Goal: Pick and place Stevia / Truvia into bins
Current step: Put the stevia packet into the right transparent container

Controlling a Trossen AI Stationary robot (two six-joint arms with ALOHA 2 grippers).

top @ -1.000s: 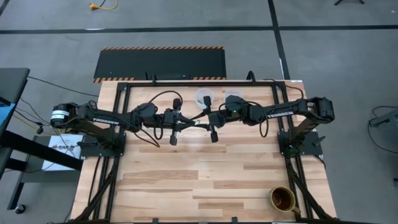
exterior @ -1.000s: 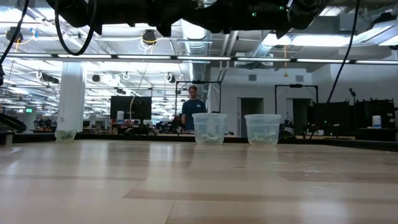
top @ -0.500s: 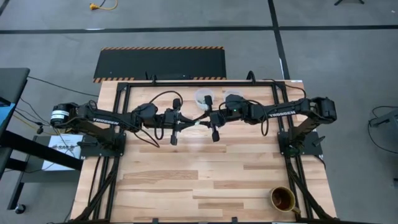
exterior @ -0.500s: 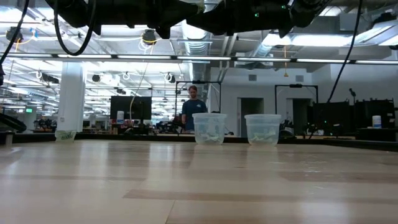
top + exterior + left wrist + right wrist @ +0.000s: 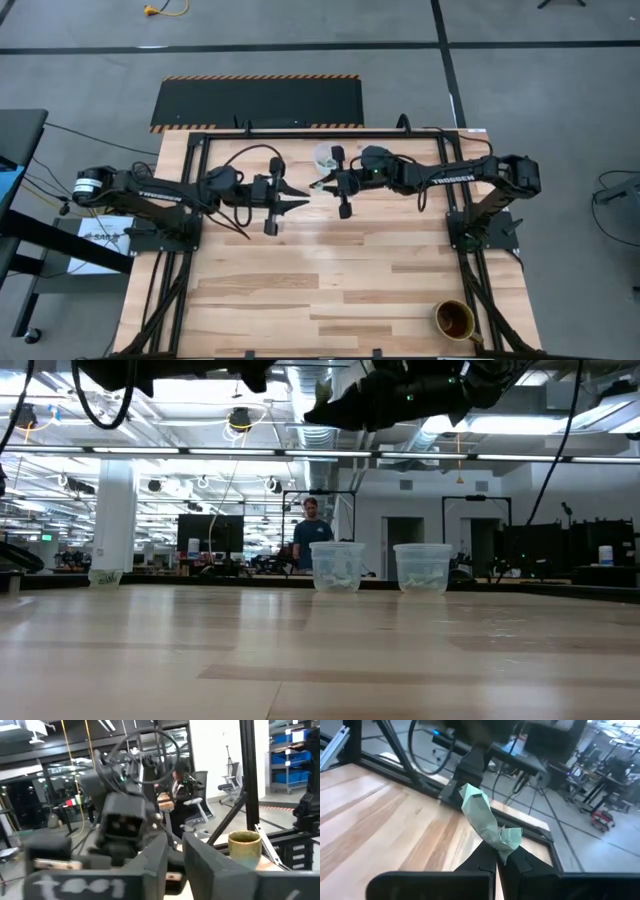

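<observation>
My right gripper (image 5: pixel 323 184) is shut on a crumpled pale green Stevia packet (image 5: pixel 485 817), high above the table and just near of the left clear cup (image 5: pixel 328 155). My left gripper (image 5: pixel 298 203) hangs to the left of it with a narrow gap between its fingers (image 5: pixel 160 857) and holds nothing. Both clear cups (image 5: pixel 337 567) (image 5: pixel 423 567) stand on their bases near the far edge with packets inside. In the high view the right arm covers most of the right cup. My right gripper pinches the packet's lower, crumpled end (image 5: pixel 504 840) between its two fingertips. The rest of the packet sticks out beyond the fingertips, bent and twisted. The packet is lifted clear of the table (image 5: pixel 322 388).
An amber cup (image 5: pixel 455 320) stands at the near right corner and also shows in the left wrist view (image 5: pixel 245 847). The black arm frames (image 5: pixel 190 215) run along both table sides. A person (image 5: pixel 311 532) stands in the room beyond the far edge.
My left gripper has begun to open and let go of the packet it held a second ago. My right gripper has closed on the packet and moved a little toward the far edge.
</observation>
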